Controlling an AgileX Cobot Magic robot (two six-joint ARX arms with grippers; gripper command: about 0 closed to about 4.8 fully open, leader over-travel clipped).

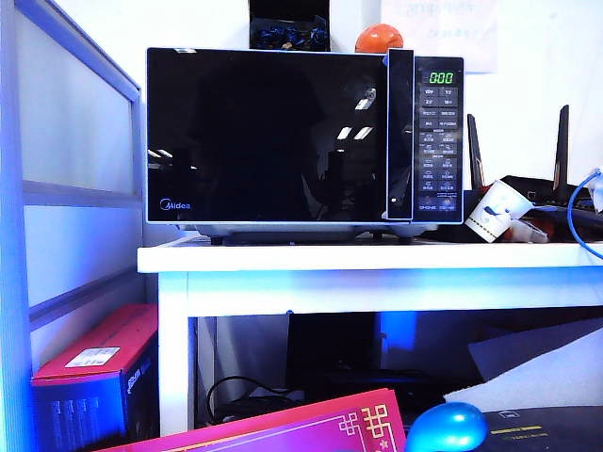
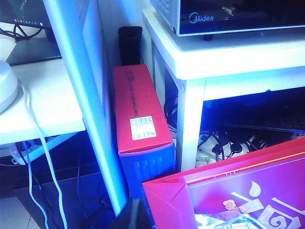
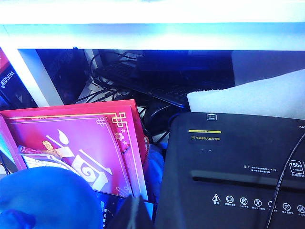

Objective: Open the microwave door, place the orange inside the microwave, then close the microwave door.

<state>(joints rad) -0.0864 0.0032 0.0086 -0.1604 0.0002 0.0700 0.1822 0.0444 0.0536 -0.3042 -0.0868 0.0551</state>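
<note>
Microwave door (image 1: 268, 137) is shut, the orange (image 1: 379, 38) sits atop the microwave (image 1: 303, 137), far above both low claws: right closed, left's state unseen; nothing begun.

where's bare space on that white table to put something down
Bare strips of white table: along the front edge before the microwave, and the left corner beside it. Right of the keypad it is crowded: a tipped white cup, a dark antennaed device and a blue cable. The orange shows above the microwave. Neither claw shows clearly.
</note>
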